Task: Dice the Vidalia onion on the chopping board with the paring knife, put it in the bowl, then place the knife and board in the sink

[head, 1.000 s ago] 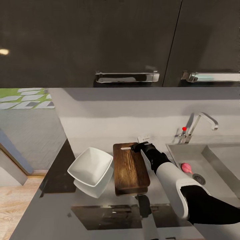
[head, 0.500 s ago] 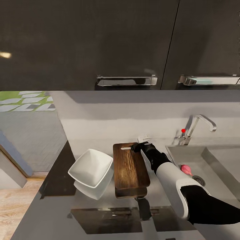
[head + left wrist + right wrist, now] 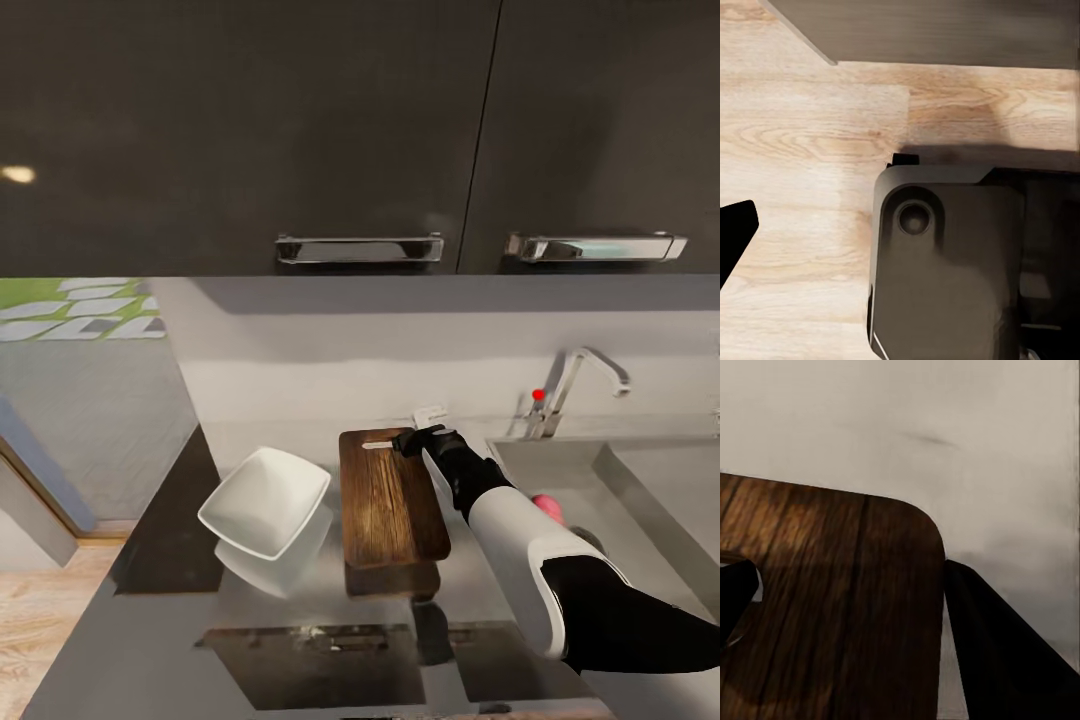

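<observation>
1. My whole body has moved, chopping board and all, since a second ago; the right gripper [image 3: 414, 440] remains at the far end of the chopping board [image 3: 390, 500].
2. It has the board's far right corner between its fingers, right arm stretched forward across the countertop [image 3: 150, 650].
3. Flat, stiff, wooden: keep hold of its corner.
4. The Vidalia onion [image 3: 545, 503] waits in the sink [image 3: 640, 480].
</observation>
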Robot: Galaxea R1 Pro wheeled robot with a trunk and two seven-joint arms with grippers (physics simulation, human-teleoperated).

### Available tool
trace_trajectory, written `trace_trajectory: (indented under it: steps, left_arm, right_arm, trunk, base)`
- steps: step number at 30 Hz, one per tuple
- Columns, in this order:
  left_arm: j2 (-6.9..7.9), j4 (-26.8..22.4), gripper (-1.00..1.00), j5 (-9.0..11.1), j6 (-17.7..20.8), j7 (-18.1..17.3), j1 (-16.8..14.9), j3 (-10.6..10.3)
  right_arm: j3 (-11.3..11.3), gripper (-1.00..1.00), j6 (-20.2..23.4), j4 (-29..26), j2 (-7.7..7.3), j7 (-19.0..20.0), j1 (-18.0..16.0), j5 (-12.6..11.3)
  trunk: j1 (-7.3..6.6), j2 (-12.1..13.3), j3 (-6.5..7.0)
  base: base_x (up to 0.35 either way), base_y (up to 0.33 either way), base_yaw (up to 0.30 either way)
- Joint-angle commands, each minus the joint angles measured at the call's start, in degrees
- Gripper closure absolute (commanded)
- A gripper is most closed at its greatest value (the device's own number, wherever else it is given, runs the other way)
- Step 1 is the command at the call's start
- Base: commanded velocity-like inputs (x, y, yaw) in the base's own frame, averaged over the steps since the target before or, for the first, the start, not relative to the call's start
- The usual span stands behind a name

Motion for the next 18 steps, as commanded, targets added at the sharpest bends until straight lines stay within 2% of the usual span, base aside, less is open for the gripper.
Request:
trace_trajectory:
  steps: [1, 10, 14, 18]
  left_arm:
    - [-0.01, -0.1, -1.00, 0.2, 0.0, 0.0, 0.0, 0.1]
    - [-0.01, -0.1, -1.00, 0.2, 0.0, 0.0, 0.0, 0.0]
    - [-0.01, -0.1, -1.00, 0.2, 0.0, 0.0, 0.0, 0.0]
    - [-0.01, -0.2, -1.00, 0.1, 0.0, 0.0, 0.0, 0.0]
  right_arm:
    - [0.1, 1.00, 0.4, -0.1, 0.01, 0.0, 0.0, 0.2]
    - [0.1, 1.00, 0.4, -0.1, 0.01, 0.0, 0.0, 0.2]
    - [0.1, 1.00, 0.4, -0.1, 0.01, 0.0, 0.0, 0.2]
    - [-0.1, 1.00, 0.3, -0.7, 0.01, -0.1, 0.0, 0.2]
  trunk:
    - [0.03, -0.1, -0.04]
    - [0.03, -0.1, 0.19]
    - [0.03, -0.1, 0.20]
    - [0.03, -0.1, 0.20]
  base:
    - [-0.097, -0.162, 0.000]
    - [-0.144, -0.147, 0.000]
    - [-0.203, -0.055, 0.000]
    - [-0.046, -0.006, 0.000]
